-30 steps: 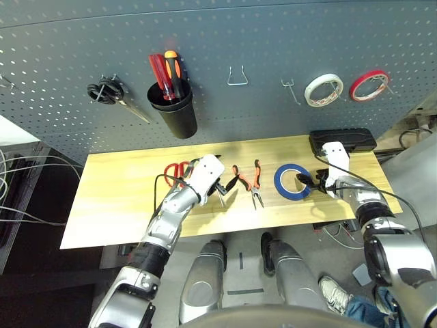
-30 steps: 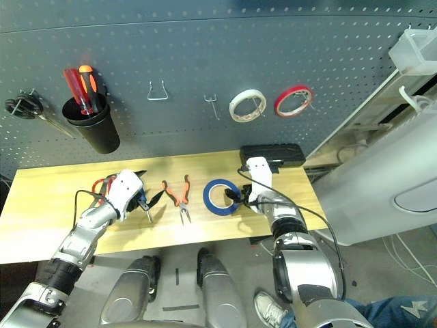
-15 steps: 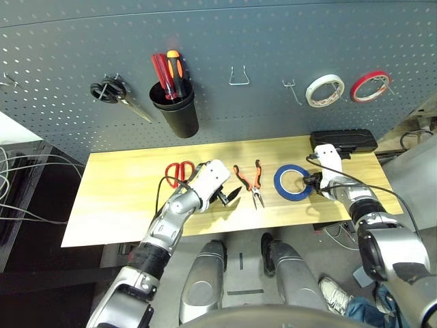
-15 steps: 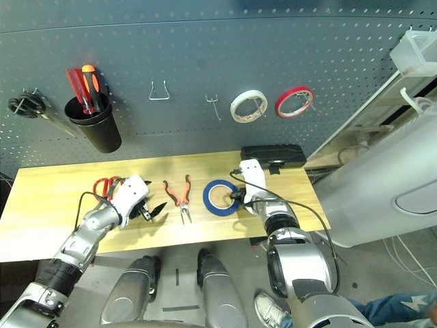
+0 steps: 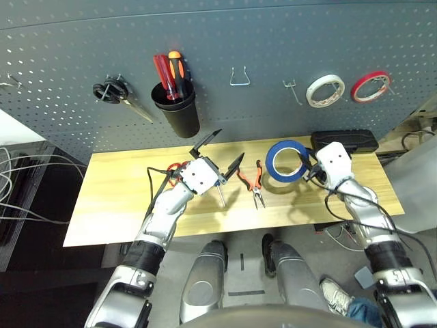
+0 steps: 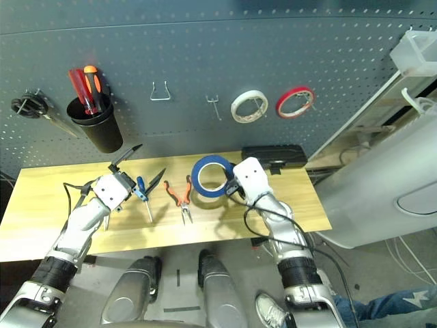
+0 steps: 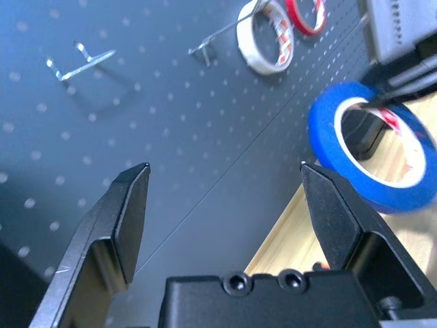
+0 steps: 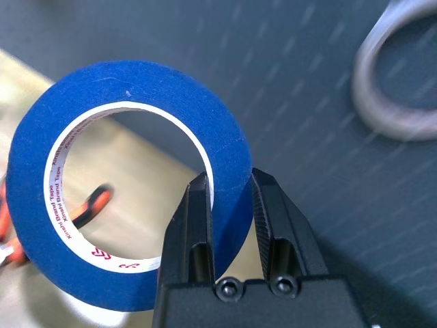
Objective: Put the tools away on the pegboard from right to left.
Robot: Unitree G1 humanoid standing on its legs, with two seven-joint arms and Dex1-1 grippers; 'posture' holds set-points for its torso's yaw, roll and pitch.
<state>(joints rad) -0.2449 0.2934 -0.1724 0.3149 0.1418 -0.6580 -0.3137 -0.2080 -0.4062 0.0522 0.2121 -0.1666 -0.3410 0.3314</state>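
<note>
Pliers right of screwdriver, scissors farther left

The blue tape roll, its pale printed core showing, is clamped at its rim above the right half of the table, beside orange-and-black-handled pliers lying jaws-down in the frame, with a blue-handled screwdriver and partly hidden red-handled scissors farther left.

R pincer gripping blue tape roll w/ rim pinched.
</note>
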